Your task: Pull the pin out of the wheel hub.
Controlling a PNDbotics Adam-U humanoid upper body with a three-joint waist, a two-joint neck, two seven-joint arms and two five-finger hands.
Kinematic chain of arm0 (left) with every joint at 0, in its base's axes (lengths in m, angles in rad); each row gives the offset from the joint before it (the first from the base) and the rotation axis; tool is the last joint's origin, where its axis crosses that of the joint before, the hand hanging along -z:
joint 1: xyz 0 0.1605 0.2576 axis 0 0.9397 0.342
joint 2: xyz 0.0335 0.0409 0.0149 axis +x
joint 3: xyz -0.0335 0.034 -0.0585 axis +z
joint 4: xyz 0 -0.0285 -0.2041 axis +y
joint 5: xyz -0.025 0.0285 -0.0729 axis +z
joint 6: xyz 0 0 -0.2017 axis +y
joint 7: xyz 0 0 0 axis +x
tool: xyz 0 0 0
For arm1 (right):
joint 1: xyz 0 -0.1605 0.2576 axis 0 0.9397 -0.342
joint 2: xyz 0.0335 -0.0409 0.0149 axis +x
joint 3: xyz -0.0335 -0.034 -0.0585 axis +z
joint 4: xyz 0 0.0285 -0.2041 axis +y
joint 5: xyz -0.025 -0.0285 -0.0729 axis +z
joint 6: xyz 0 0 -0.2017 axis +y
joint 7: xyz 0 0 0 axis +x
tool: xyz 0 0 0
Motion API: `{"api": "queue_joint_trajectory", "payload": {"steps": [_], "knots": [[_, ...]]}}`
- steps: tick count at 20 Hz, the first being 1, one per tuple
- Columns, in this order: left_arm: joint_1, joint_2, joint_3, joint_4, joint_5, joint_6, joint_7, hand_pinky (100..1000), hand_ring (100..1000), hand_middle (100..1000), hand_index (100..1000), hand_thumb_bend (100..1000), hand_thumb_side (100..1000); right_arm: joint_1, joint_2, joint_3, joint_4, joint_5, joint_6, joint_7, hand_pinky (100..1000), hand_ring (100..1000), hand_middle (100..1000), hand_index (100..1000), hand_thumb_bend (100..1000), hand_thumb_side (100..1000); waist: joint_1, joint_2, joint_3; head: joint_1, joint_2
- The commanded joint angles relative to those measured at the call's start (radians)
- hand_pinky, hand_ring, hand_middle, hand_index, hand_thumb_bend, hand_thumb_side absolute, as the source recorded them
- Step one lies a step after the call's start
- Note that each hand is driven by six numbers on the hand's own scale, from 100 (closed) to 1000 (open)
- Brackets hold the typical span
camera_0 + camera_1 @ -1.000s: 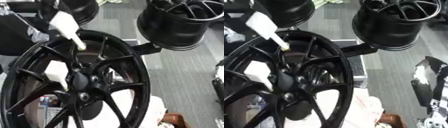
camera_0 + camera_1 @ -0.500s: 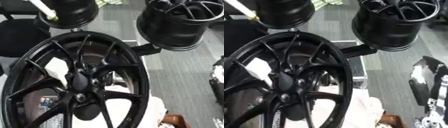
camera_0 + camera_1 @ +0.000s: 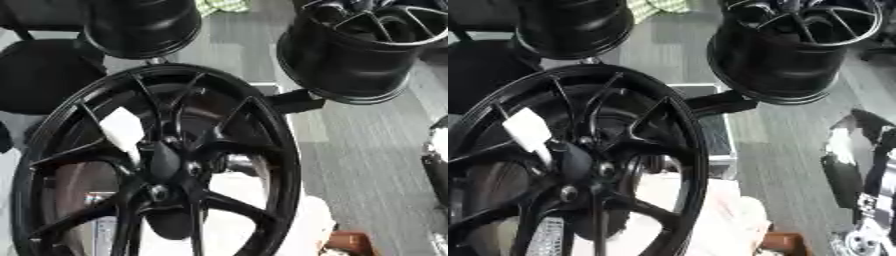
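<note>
Big black wheel hub (image 3: 166,165) fills the lower left of both eye views, spokes running in to a dark centre boss. A white, blocky piece (image 3: 123,131) sits against the spokes just up-left of the centre; it's part of the pin. Pin itself: still in the hub, maybe at the centre boss, maybe under the white piece.

Right hand (image 3: 859,170): dark and silver parts at the right edge of the right eye view, well apart from the hub, holding nothing I can see; finger state can't tell. Left hand: not clearly in view.

Two other black wheels (image 3: 359,47) stand behind, on the floor.

Step, as I judge it: one white pin already out, one still in. Next move needs a hand brought to the hub centre, fingers closed round the pin, then a straight pull along its axis w/o snagging spokes.
</note>
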Motion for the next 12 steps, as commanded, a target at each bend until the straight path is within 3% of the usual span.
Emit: {"api": "queue_joint_trajectory", "payload": {"steps": [1, 7, 11, 12], "knots": [[0.024, 0.069, 0.042, 0.044, -0.060, 0.007, 0.056, 617, 488, 321, 363, 100, 256, -0.004, -0.016, -0.011, -0.018, 0.004, -0.001, -0.004, 861, 775, 585, 704, 100, 471, 0.004, -0.019, 0.002, -0.005, -0.003], [0.083, 0.050, 0.041, 0.129, -0.234, 0.015, 0.167, 618, 499, 343, 385, 100, 246, -0.009, -0.011, -0.012, -0.018, -0.001, -0.004, -0.001, 862, 775, 585, 704, 100, 472, 0.002, -0.021, -0.004, -0.002, -0.010], [0.095, 0.004, 0.013, 0.178, -0.353, 0.024, 0.221, 733, 685, 605, 650, 100, 245, -0.010, -0.003, -0.011, -0.018, -0.005, -0.003, 0.001, 862, 775, 585, 704, 100, 474, -0.004, -0.019, -0.013, 0.001, -0.015], [0.096, -0.006, 0.004, 0.186, -0.372, 0.020, 0.203, 829, 830, 808, 841, 100, 249, -0.010, -0.002, -0.010, -0.018, -0.005, -0.003, 0.002, 863, 775, 585, 704, 100, 476, -0.005, -0.019, -0.014, 0.001, -0.016]]}}
